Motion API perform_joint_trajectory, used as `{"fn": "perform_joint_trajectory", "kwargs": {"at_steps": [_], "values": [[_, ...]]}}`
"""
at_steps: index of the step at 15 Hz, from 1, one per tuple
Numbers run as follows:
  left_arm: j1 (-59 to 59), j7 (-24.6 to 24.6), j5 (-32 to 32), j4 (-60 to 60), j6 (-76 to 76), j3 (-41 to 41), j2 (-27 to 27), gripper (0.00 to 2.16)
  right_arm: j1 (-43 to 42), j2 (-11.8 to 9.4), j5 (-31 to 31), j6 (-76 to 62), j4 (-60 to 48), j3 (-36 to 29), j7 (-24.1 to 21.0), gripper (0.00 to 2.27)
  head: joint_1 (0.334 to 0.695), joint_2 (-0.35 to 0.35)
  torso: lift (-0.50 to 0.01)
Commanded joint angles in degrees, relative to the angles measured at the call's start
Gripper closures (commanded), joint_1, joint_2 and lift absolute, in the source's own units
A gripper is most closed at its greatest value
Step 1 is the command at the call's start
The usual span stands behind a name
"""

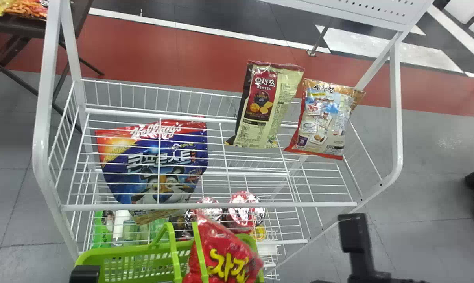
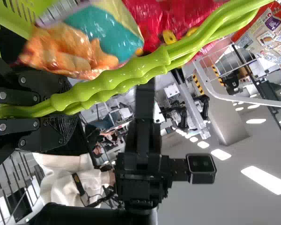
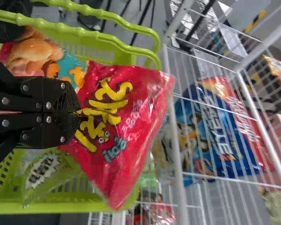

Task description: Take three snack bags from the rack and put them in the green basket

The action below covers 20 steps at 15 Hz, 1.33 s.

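In the head view, part of my right gripper's arm (image 1: 356,245) is at lower right; part of my left arm's gripper assembly (image 1: 84,274) is at the bottom left. The right wrist view has my right gripper (image 3: 75,112) shut on a red snack bag (image 3: 126,108), over the green basket (image 3: 70,206). That red bag (image 1: 225,255) hangs at the basket (image 1: 138,255) beside its handles. An orange-and-teal bag (image 3: 35,56) and a green bag (image 3: 49,176) lie in the basket. My left gripper (image 2: 61,108) is shut on the green basket handles (image 2: 126,77).
On the white wire rack (image 1: 209,205) stand a blue cereal bag (image 1: 162,165) at left, a cream-and-red bag (image 1: 264,106) at centre and an orange-edged bag (image 1: 323,118) at right. Red-lidded cups (image 1: 242,208) sit on the lower shelf. A dark table (image 1: 20,25) is behind at left.
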Motion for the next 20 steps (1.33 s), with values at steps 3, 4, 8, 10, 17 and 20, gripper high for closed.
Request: {"fn": "perform_joint_trajectory", "kwargs": {"at_steps": [3, 4, 8, 10, 17, 20], "values": [[-0.04, 0.01, -0.65, -0.02, 0.00, -0.67, -0.07, 1.17, -0.16, -1.43, 2.75, 0.65, 1.77, 4.94, -0.81, 0.57, 0.695, -0.350, -0.007], [-0.04, 0.01, -0.65, -0.02, 0.00, -0.67, 0.02, 1.17, -0.33, -2.49, 2.84, 0.65, 1.77, 4.94, -0.72, 0.00, 0.695, -0.350, -0.007], [-0.31, 0.10, -0.74, 0.07, 0.00, -1.11, -0.07, 1.17, -1.74, -5.65, 6.27, 0.65, 1.51, 8.98, 2.18, 0.00, 0.695, -0.350, -0.007], [-0.57, 0.19, -0.74, 0.24, 0.00, -1.11, -0.16, 1.17, -1.48, -6.00, 9.52, 0.65, 0.45, 11.27, 2.26, 0.01, 0.695, -0.350, -0.007], [-0.92, 0.01, -0.47, 0.51, 0.18, -1.11, -0.07, 1.17, -0.60, -2.23, 1.08, 0.65, -7.55, -6.05, 5.16, 0.06, 0.695, -0.350, -0.007], [-1.10, 0.01, -0.56, 0.68, 0.18, -1.20, -0.25, 1.17, -1.30, 3.58, 0.73, 0.65, -4.29, -11.58, 3.05, 0.06, 0.695, -0.350, -0.007]]}}
